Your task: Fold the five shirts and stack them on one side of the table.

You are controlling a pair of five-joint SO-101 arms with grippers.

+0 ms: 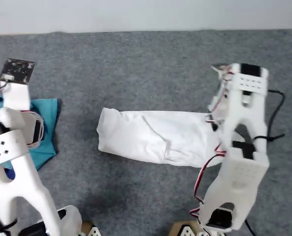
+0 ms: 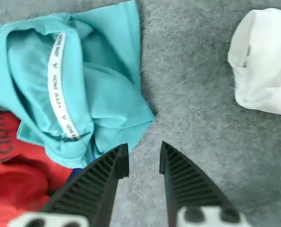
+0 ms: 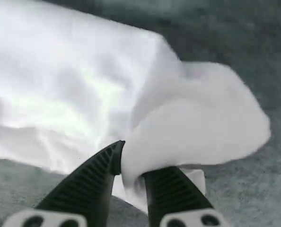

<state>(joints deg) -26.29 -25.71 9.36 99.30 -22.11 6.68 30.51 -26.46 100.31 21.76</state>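
the grey surface (image 1: 151,59) carries everything. the white shirt (image 1: 151,135) lies on it as a long, loosely folded band. one end is caught in the right end effector (image 3: 131,163) and the rest stretches away from it toward the left arm's side. the teal shirt (image 2: 98,85) lies crumpled just beside the left end effector (image 2: 143,151), with its collar tape showing. the red shirt (image 2: 17,175) is tucked under the teal one on the side farther from the white one.

the right end effector is closed onto a bunched fold of the white shirt, and cloth bulges out past its tips. the left end effector stands a little open with nothing in it, over bare surface between the teal and white shirts.

the step in hand looks like folding the white shirt end over end. to do it well, the pinch needs to hold firm. the caught end should lift only enough to clear the cloth below, then travel straight along the band toward the far end so the edges line up. it should let go only once the cloth lies flat. the free end may drag, so the left end effector could press it down first.
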